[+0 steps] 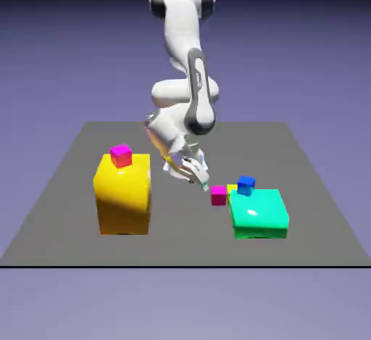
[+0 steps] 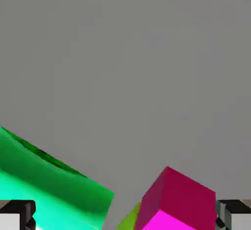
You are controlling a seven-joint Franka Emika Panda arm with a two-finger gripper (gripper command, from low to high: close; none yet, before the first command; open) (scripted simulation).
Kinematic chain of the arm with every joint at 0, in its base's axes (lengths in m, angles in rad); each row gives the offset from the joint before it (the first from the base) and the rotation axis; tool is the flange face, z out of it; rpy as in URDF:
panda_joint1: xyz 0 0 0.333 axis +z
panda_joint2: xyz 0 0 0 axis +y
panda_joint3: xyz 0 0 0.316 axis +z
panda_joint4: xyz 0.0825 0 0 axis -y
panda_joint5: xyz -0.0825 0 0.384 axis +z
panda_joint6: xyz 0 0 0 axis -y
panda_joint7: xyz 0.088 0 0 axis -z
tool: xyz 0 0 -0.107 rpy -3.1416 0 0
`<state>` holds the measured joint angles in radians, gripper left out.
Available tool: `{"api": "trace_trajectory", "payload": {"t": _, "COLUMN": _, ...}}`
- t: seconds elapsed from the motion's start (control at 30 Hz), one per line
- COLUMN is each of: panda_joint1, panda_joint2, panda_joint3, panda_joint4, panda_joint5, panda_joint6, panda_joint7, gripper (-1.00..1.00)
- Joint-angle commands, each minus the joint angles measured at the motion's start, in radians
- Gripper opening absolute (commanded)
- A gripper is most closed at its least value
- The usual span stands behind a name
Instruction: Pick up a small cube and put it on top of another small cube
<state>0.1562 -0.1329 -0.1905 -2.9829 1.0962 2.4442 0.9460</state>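
My pincer (image 1: 199,184) is released, jaws wide; small magenta cube (image 1: 219,196) on tbl (image 1: 181,241), just to its R, slightly nearer cam.

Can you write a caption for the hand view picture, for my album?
Between wide-open fingertips, a pink cube peeks up near the green block.

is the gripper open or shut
Open: in the hand view its two finger tips stand wide apart, with the green block and a pink cube showing between them.
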Motion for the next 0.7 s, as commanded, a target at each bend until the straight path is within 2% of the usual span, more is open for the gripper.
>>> {"api": "trace_trajectory", "payload": {"t": 0.0, "panda_joint1": 0.006, "panda_joint2": 0.017, "panda_joint3": -0.008, "panda_joint4": -0.007, "panda_joint5": 0.044, "panda_joint6": -0.024, "panda_joint7": 0.008, "gripper": 0.0}}
{"api": "trace_trajectory", "payload": {"t": 0.2, "panda_joint1": 0.033, "panda_joint2": 0.099, "panda_joint3": -0.043, "panda_joint4": -0.039, "panda_joint5": 0.249, "panda_joint6": -0.134, "panda_joint7": 0.046, "gripper": 0.0}}
{"api": "trace_trajectory", "payload": {"t": 0.5, "panda_joint1": 0.105, "panda_joint2": 0.392, "panda_joint3": 0.066, "panda_joint4": 0.073, "panda_joint5": 0.595, "panda_joint6": -0.153, "panda_joint7": -0.191, "gripper": 0.0}}
{"api": "trace_trajectory", "payload": {"t": 0.53, "panda_joint1": 0.105, "panda_joint2": 0.392, "panda_joint3": 0.066, "panda_joint4": 0.073, "panda_joint5": 0.595, "panda_joint6": -0.153, "panda_joint7": -0.191, "gripper": -1.0}}
{"api": "trace_trajectory", "payload": {"t": 0.67, "panda_joint1": 0.078, "panda_joint2": 0.284, "panda_joint3": 0.026, "panda_joint4": 0.031, "panda_joint5": 0.467, "panda_joint6": -0.146, "panda_joint7": -0.103, "gripper": -1.0}}
